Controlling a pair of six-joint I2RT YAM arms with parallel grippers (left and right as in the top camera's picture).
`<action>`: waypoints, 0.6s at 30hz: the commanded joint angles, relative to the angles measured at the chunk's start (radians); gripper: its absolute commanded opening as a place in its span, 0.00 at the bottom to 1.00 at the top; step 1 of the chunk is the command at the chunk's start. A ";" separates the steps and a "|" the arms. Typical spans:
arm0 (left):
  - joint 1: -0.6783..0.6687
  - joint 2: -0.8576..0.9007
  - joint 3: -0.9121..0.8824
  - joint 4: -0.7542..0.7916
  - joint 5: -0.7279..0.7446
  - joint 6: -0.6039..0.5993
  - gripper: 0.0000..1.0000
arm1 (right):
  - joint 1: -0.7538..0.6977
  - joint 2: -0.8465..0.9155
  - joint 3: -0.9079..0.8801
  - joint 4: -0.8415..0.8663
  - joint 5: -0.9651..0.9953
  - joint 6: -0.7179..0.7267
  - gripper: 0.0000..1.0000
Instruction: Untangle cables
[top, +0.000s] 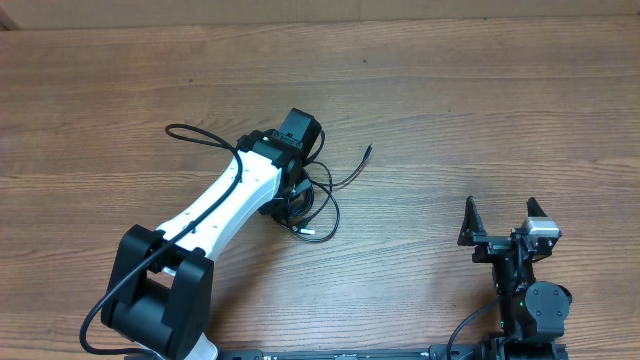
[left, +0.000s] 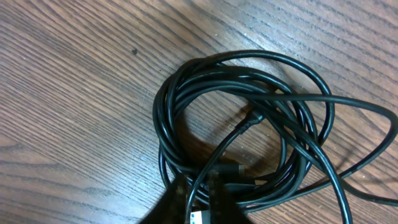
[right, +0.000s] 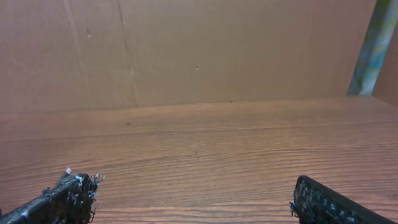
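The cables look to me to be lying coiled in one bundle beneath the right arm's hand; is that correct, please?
Not quite: the cables do lie coiled in one bundle, but beneath the left hand, not the right. The left wrist view looks down on the coil; the overhead view shows the right hand open and well apart from it.

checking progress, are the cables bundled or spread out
Bundled: the cables lie as one overlapping coil on the table, with only a few loose ends trailing out of it.
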 joint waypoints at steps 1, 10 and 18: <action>0.000 0.018 0.002 0.000 0.002 -0.002 0.11 | 0.000 -0.010 -0.010 0.006 0.001 -0.002 1.00; 0.023 0.018 -0.038 -0.010 -0.013 -0.088 0.49 | 0.000 -0.010 -0.010 0.006 0.001 -0.002 1.00; 0.095 0.018 -0.099 0.008 0.045 -0.258 0.29 | 0.000 -0.010 -0.010 0.006 0.001 -0.002 1.00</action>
